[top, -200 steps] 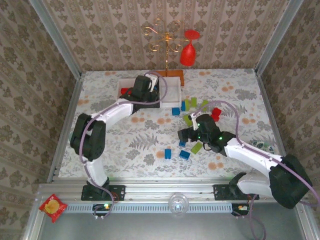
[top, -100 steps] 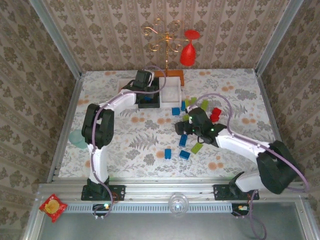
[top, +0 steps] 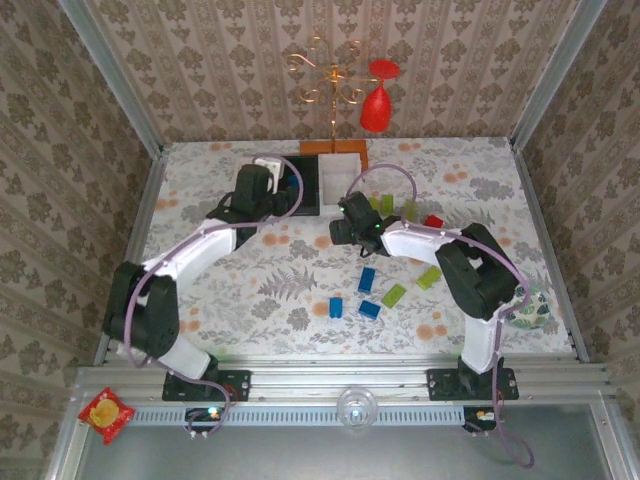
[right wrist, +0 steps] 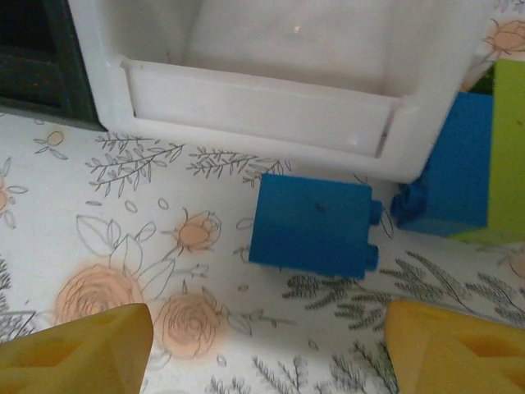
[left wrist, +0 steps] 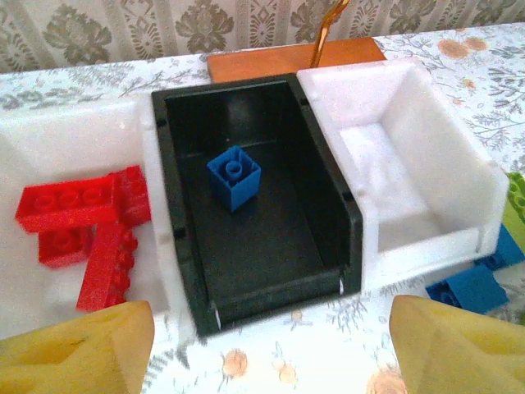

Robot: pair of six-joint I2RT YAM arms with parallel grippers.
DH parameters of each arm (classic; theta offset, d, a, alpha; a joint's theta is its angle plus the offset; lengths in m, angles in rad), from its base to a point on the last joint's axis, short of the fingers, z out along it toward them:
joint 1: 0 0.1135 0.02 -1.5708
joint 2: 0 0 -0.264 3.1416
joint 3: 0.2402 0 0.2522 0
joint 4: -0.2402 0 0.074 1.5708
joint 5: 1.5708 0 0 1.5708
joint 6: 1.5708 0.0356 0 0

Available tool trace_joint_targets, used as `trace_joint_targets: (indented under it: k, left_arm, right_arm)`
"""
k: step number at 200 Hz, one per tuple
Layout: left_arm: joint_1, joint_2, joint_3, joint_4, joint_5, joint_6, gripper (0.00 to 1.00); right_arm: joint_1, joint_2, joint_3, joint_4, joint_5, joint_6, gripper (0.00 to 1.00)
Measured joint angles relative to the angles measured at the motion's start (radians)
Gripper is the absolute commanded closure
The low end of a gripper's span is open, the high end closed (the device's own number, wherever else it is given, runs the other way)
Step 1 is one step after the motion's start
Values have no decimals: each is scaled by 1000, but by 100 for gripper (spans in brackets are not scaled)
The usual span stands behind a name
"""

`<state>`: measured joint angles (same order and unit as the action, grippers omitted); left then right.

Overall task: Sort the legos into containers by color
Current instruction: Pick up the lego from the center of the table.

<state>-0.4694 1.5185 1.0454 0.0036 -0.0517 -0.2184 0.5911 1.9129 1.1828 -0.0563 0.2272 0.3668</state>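
The containers stand in a row: a left white bin [left wrist: 49, 148] holding several red legos [left wrist: 82, 222], a black middle bin [left wrist: 271, 246] with one blue square brick [left wrist: 234, 174], and a right white bin [left wrist: 410, 180] with nothing in it. My left gripper [left wrist: 271, 361] hovers open just in front of the black bin [top: 308, 188]. My right gripper [right wrist: 267, 353] is open over a blue brick [right wrist: 316, 223] lying against the right white bin's front wall [right wrist: 262, 107]. Another blue brick [right wrist: 447, 176] and a green one [right wrist: 509, 148] lie beside it.
Loose legos lie mid-table: blue, blue [top: 367, 278], blue [top: 336, 307], green [top: 393, 295], green [top: 428, 277], red [top: 432, 221]. A gold stand [top: 330, 80] with a red wine glass [top: 377, 105] rises behind the bins on an orange base [left wrist: 287, 61]. A red snack packet [top: 105, 412] lies on the front rail.
My left gripper opened, left the blue square brick in the black bin and drew back. My right arm swung from mid-table up to the blue brick by the right white bin.
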Motion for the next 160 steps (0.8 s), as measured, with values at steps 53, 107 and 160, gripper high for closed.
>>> trace_joint_targets:
  k: [53, 107, 160]
  left_arm:
    - [0, -179, -145, 31, 26, -37, 21]
    - [0, -223, -183, 49, 30, -40, 21]
    - [0, -223, -188, 50, 29, -40, 21]
  right_arm:
    - [-20, 90, 70, 4, 15, -1, 35]
    - [-32, 146, 100, 5, 41, -3, 37]
    - [-42, 165, 112, 15, 39, -27, 53]
